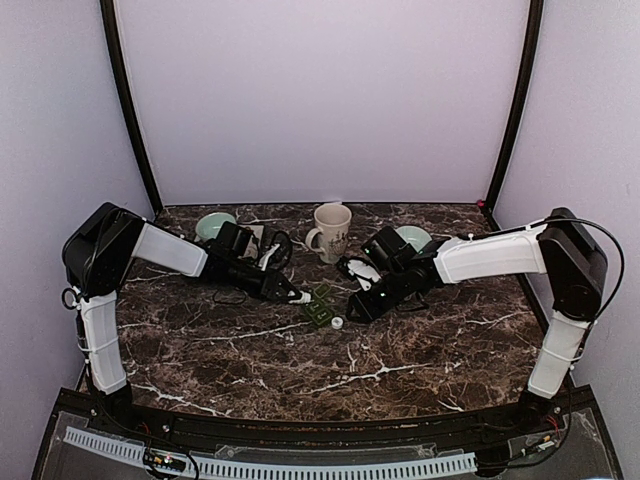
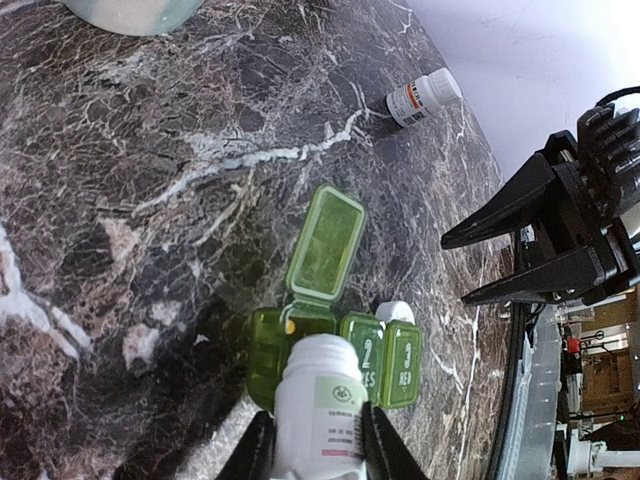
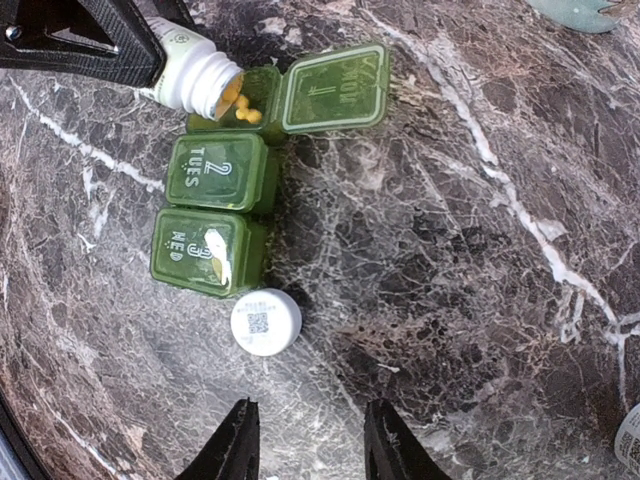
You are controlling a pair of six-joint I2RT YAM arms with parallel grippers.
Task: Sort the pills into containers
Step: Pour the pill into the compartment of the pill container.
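Note:
My left gripper (image 2: pixel 315 445) is shut on an uncapped white pill bottle (image 2: pixel 320 405), tipped mouth-down over the open first compartment (image 2: pixel 290 325) of a green pill organiser (image 1: pixel 320 306). In the right wrist view the bottle (image 3: pixel 195 75) has yellow pills (image 3: pixel 243 108) at its mouth, over the compartment with its lid (image 3: pixel 335 88) flipped open. Compartments 2 (image 3: pixel 218 170) and 3 (image 3: pixel 205 250) are closed. The bottle's white cap (image 3: pixel 265 321) lies beside compartment 3. My right gripper (image 3: pixel 305 450) is open and empty, just short of the cap.
A white mug (image 1: pixel 332 231) stands at the back middle, with teal bowls behind each arm (image 1: pixel 215 224) (image 1: pixel 412 236). Another capped pill bottle (image 2: pixel 425 97) stands upright on the marble table (image 1: pixel 300 360) beyond the organiser.

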